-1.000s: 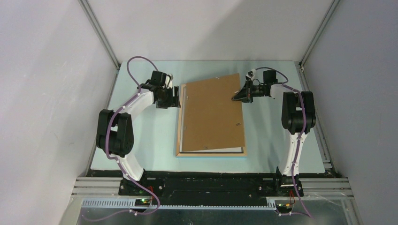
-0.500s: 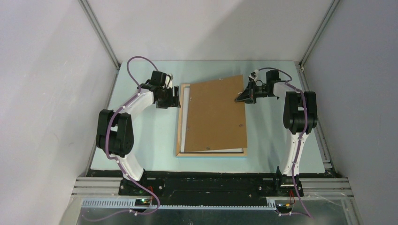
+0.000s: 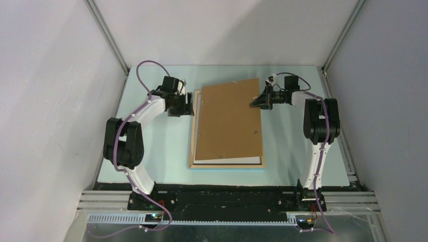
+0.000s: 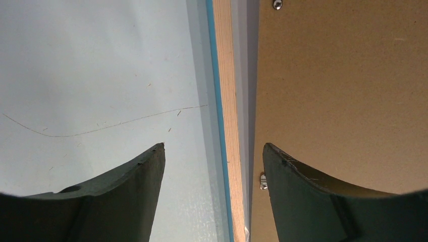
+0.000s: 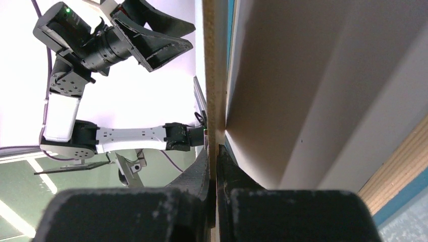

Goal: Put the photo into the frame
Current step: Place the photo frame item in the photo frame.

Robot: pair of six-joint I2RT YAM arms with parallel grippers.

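Mid-counter, wood back up, lies the frame [image 4: 229, 126], with the photo [image 3: 227, 161] showing only as a white strip under a skewed backing board [image 3: 229, 121].
Right pincer [image 3: 252, 104] is clamped on the board's far right edge. Left pincer [image 4: 214, 147] stands apart, straddling the frame's left rail: one finger over the counter [image 3: 151, 151], the other over the board.
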